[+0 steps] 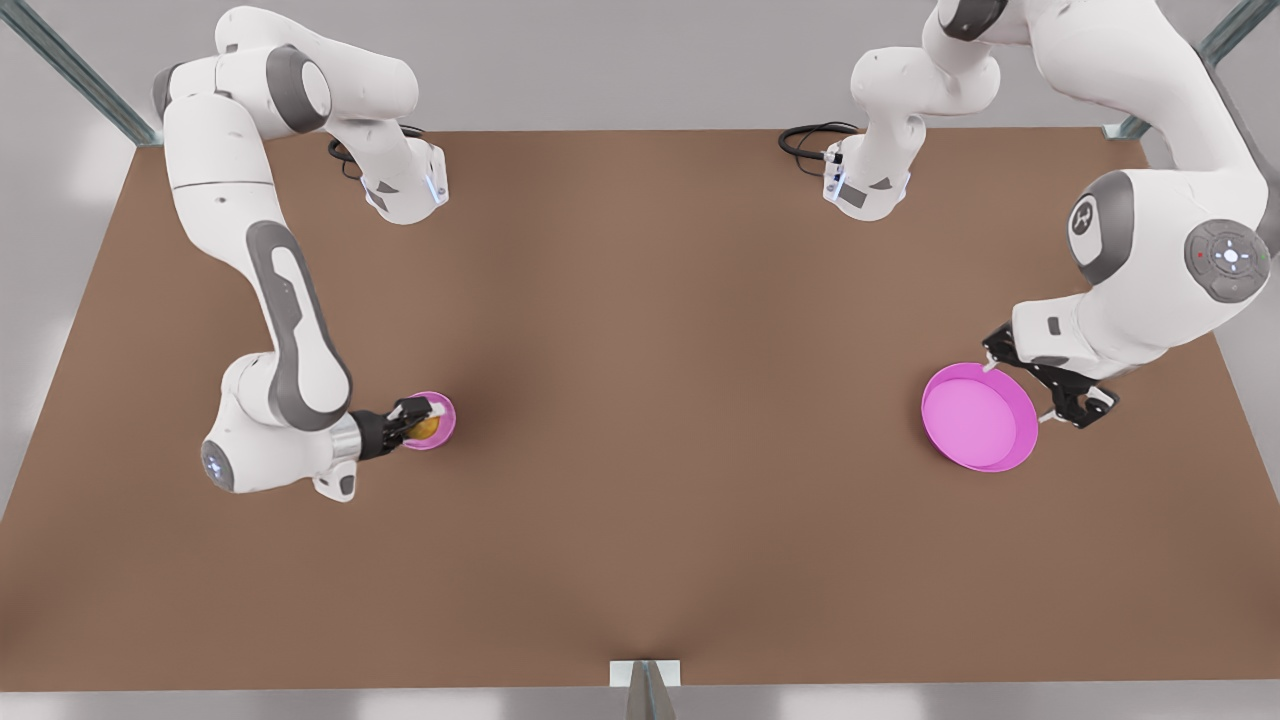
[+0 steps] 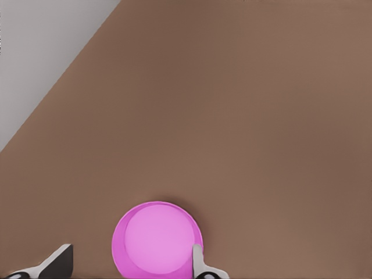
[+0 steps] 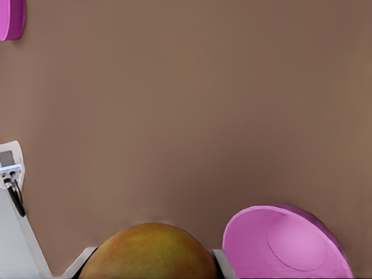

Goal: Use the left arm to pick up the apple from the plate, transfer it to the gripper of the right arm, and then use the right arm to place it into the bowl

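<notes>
A: Status on the right gripper (image 1: 418,420)?
B: It is sitting over the bowl (image 1: 440,420) on the front view's left, reaching in sideways from the silver wrist cuff (image 1: 345,438). Its fingers are pinching the apple (image 1: 424,427).
A: Is the wrist camera confirming that?
B: Yes. In the right wrist view the apple (image 3: 148,251) is sitting between both white fingertips (image 3: 224,263), red on top and fading to yellow-green. The bowl (image 3: 288,243) is lying just beside it, with its inside tilted toward the camera.
A: Is the apple touching the bowl?
B: I can't tell. In the front view it is overlapping the bowl's inside, and the wrist view is showing the bowl off to one side of it.
A: And the left gripper (image 1: 1050,385)?
B: It is waiting at the plate's (image 1: 980,417) rim on the front view's right, on the side toward the table (image 1: 640,400) edge. Its linkage fingers are spread wide, one tip near the far rim and the other beside the near rim. It is gripping nothing.
A: What is the left wrist view showing?
B: The plate (image 2: 157,239) is lying flat, with one fingertip (image 2: 197,258) overlapping its rim and the other off to the side, well apart from it.
A: How far apart are the two dishes?
B: Well apart, at opposite ends of the table. The plate's edge (image 3: 11,18) is just showing far off in the right wrist view.
</notes>
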